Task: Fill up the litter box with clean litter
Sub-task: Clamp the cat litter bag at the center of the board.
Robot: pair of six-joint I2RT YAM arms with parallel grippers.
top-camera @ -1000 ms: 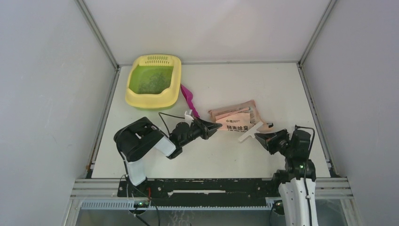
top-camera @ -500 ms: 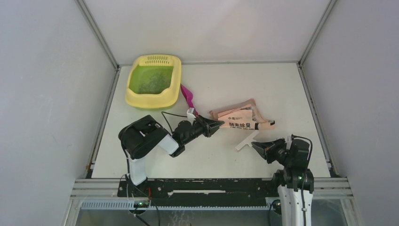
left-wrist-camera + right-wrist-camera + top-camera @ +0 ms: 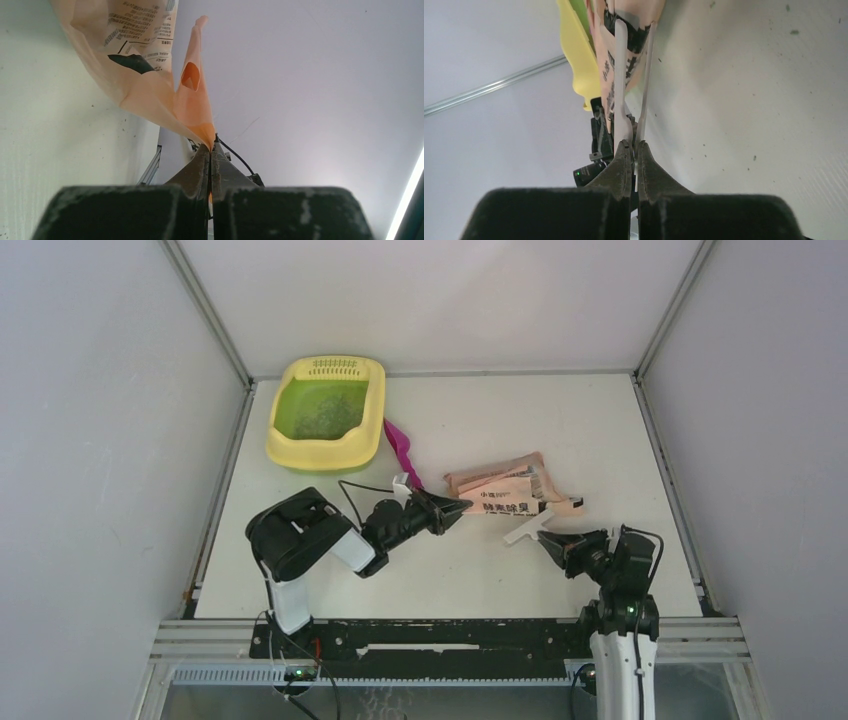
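Upper left of frame: litter box [image 3: 322,454], nearer my left gripper [image 3: 462,507], which clamps the peach bag [image 3: 505,495] by a corner. My right gripper [image 3: 546,538] pinches the white clip [image 3: 528,527] at the bag's right end.

From above I can't pick out single grains of litter [image 3: 322,412] in the box [image 3: 320,455], only a speckled patch, but the large print on the bag [image 3: 500,495] is big enough for me to read. Whether the pink scoop [image 3: 402,450] touches the box rim, I can't tell. My left wrist camera cuts the bag off at the top edge; the right one doesn't do the same to the white strip [image 3: 621,75].
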